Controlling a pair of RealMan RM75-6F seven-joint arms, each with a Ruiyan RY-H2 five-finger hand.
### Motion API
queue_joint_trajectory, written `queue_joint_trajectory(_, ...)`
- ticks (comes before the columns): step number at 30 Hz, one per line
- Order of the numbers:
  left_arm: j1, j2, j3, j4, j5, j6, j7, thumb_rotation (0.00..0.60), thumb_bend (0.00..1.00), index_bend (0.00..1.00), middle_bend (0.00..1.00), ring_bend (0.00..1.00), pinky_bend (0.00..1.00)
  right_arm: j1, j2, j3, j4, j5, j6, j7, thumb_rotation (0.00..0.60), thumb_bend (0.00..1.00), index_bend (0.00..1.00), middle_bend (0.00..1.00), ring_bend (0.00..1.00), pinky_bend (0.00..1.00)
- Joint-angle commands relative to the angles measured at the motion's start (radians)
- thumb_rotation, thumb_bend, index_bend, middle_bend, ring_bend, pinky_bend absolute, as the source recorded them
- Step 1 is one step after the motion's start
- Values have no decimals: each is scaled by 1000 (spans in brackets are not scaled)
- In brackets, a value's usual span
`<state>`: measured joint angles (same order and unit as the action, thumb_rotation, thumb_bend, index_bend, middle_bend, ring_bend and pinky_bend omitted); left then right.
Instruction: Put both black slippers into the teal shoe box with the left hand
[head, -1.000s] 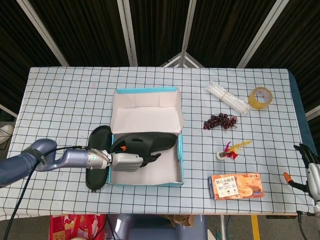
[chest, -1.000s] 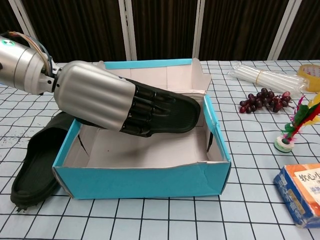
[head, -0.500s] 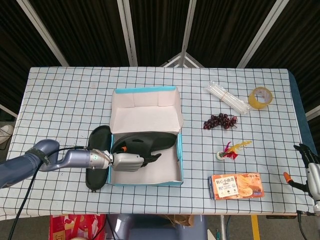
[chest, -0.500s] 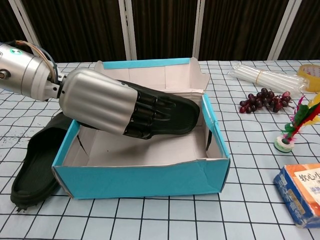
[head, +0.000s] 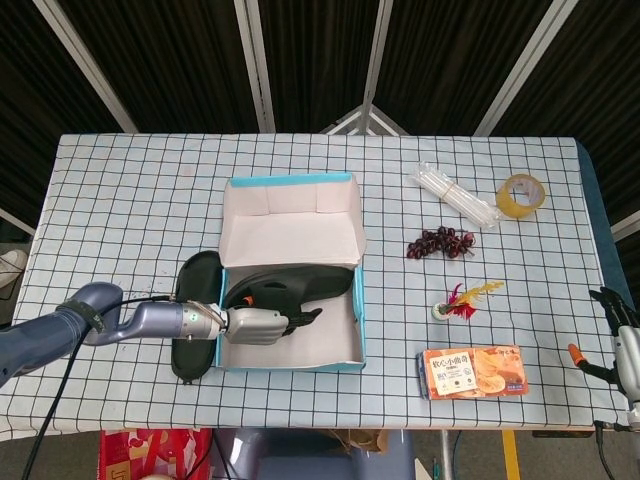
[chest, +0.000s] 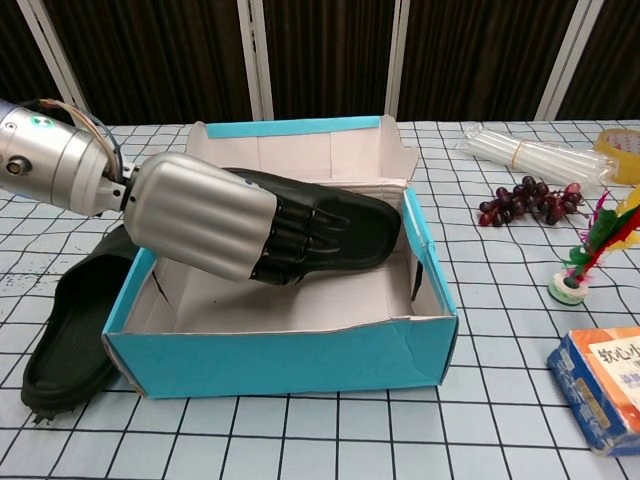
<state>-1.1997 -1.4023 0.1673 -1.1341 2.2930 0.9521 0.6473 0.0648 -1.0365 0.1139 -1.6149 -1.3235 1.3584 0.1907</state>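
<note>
The teal shoe box (head: 361, 305) (chest: 300, 355) lies open at the table's middle. My left hand (head: 255, 325) (chest: 215, 220) grips one black slipper (head: 305, 282) (chest: 345, 225) and holds it tilted inside the box, its heel toward the right wall. The second black slipper (head: 195, 275) (chest: 65, 335) lies flat on the table against the box's left side. My right hand (head: 620, 345) hangs at the far right edge of the head view, off the table, its fingers spread with nothing in them.
A bunch of dark grapes (head: 440, 242) (chest: 525, 200), a feathered shuttlecock (head: 462, 302) (chest: 590, 250), an orange snack box (head: 472, 372) (chest: 605, 385), a tape roll (head: 522, 194) and a bundle of clear tubes (head: 455, 196) (chest: 520, 155) lie right of the box.
The left hand has moved down slightly with the slipper, and the box has shifted a little with it. The right hand stays put.
</note>
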Motion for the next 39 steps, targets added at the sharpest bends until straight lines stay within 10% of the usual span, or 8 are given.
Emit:
queue_joint_trajectory(1,1,-5,4,3,-2,-1,-1,600,528,502,558,73,32,0,0,1,0,1,0,0,600,308,152,113,182,191)
queue_joint_trajectory(39,20,-76,60,98,-23,43,-30,600,528,490,557,73,32,-1,0,8,-4,30,-10,-22,600,308,152,113,181,191)
